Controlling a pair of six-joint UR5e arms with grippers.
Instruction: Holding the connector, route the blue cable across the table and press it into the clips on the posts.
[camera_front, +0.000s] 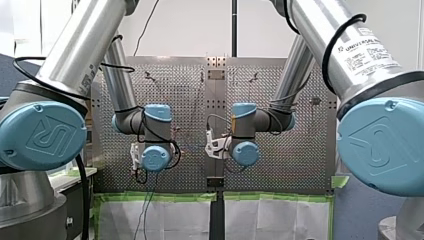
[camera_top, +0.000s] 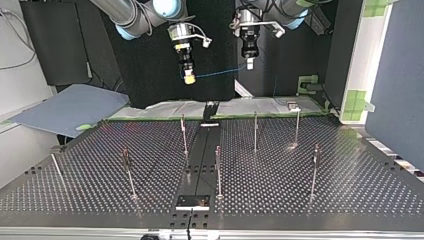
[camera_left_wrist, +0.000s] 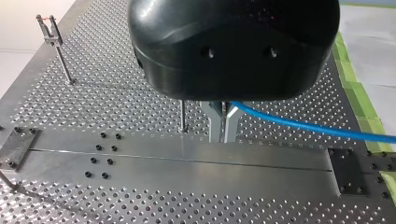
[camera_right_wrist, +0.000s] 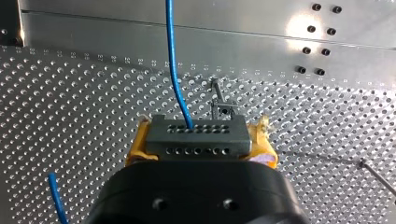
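My right gripper (camera_right_wrist: 201, 140) is clamping the connector (camera_right_wrist: 198, 133) between yellow pads (camera_right_wrist: 134, 151); my left gripper (camera_left_wrist: 223, 122) is pinching the blue cable (camera_left_wrist: 303, 125), stretching between them at the top view's twelve o'clock

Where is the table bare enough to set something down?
In the top view, the table is bare between the near-left post and the centre rail, and between the near-middle post and the near-right post. Far posts crowd the rail's far end.
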